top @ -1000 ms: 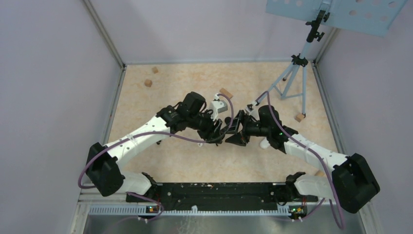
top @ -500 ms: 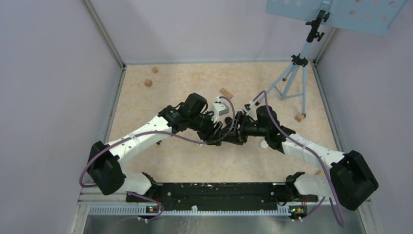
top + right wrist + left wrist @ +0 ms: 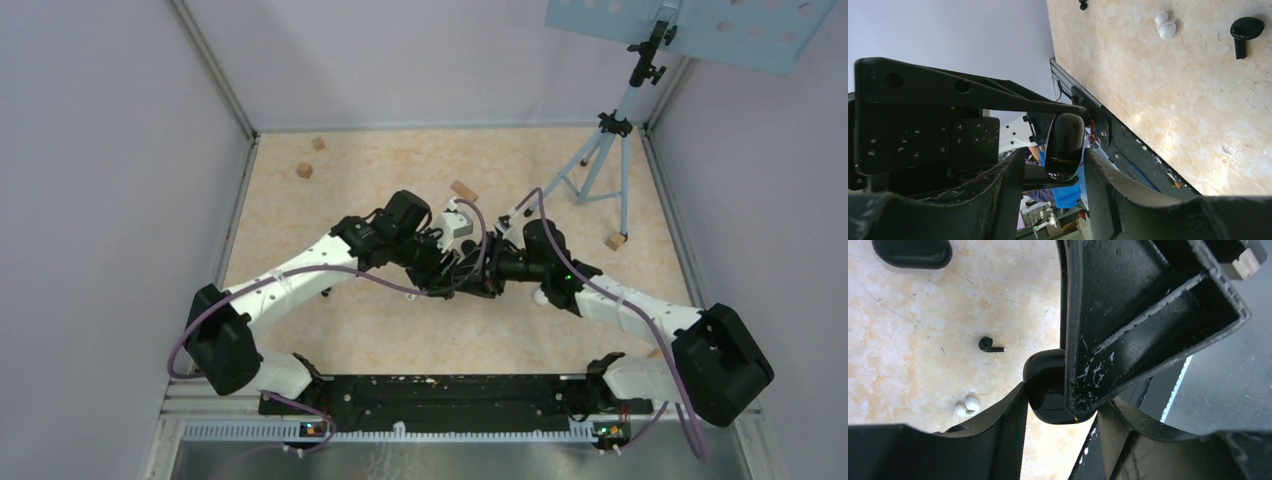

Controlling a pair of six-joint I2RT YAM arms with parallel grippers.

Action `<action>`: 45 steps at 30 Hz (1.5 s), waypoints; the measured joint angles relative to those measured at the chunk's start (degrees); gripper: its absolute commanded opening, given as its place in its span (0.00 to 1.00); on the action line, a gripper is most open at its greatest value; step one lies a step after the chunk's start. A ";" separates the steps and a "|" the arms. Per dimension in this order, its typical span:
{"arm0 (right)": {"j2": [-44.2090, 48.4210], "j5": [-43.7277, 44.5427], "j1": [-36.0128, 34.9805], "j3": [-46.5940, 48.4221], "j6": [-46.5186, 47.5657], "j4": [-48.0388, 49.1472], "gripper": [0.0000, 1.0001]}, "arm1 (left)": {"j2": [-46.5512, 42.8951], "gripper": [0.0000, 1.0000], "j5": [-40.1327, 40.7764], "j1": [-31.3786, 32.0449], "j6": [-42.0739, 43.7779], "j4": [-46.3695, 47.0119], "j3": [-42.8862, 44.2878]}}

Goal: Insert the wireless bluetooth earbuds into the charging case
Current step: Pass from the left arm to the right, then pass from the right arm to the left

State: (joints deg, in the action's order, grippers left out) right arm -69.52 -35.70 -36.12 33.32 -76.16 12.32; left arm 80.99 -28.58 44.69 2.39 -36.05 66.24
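Observation:
A glossy black charging case [image 3: 1045,390] hangs above the table with my left gripper [image 3: 1060,407] shut on its two ends. My right gripper [image 3: 1053,157] stands open around the same case [image 3: 1064,142]. Its right finger is almost on the case and a gap shows on the left side. In the top view the two grippers meet at mid-table, left gripper [image 3: 450,274] against right gripper [image 3: 480,272]. On the table below lie a black earbud [image 3: 989,345] and a pair of white earbuds [image 3: 967,406]. The right wrist view shows the white earbuds [image 3: 1164,25] and a black earbud [image 3: 1243,30].
A second black oval case [image 3: 912,251] lies on the table. Tan wooden blocks [image 3: 304,170] [image 3: 463,190] [image 3: 615,241] are scattered about. A tripod [image 3: 600,150] stands at the back right. A white oval object [image 3: 545,293] sits under the right arm.
The right gripper has moved left up to the left gripper and its jaws have narrowed around the case. The left gripper has kept its hold and stayed in place.

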 measured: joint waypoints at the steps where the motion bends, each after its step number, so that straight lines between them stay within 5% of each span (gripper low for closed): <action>1: -0.22 -0.04 -0.17 -0.07 -0.11 0.17 0.41 | 0.15 0.53 0.17 0.02 0.15 -0.07 0.13; 9: -0.79 0.42 -0.52 -0.44 0.31 0.09 0.18 | 0.17 0.56 1.46 0.09 0.61 -0.61 0.63; 10: -0.79 0.48 -0.52 -0.63 0.26 0.28 0.16 | 0.17 0.60 1.53 0.09 0.63 -0.63 0.63; 13: -0.79 0.52 -0.55 -1.09 0.15 0.55 0.05 | 0.17 0.97 1.81 0.15 0.87 -0.81 0.63; 14: -0.79 0.72 -0.55 -1.44 0.13 0.42 0.02 | 0.17 0.98 1.86 0.17 0.87 -0.79 0.68; 28: 2.43 5.68 1.16 -2.60 1.14 -1.68 0.00 | -8.24 0.99 10.12 0.26 -4.50 -4.20 1.99; 38: 8.55 6.91 7.17 -6.80 0.63 0.92 0.00 | -28.24 0.99 23.04 0.24 -30.03 12.61 -13.44; 45: 9.22 6.97 7.15 -8.35 -0.22 3.63 0.00 | -30.60 0.99 24.37 0.24 -47.98 24.37 -24.50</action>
State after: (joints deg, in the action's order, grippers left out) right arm -60.29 -28.73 -28.97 24.97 -76.38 15.94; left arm 50.39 -4.21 44.93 -45.58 -11.68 41.74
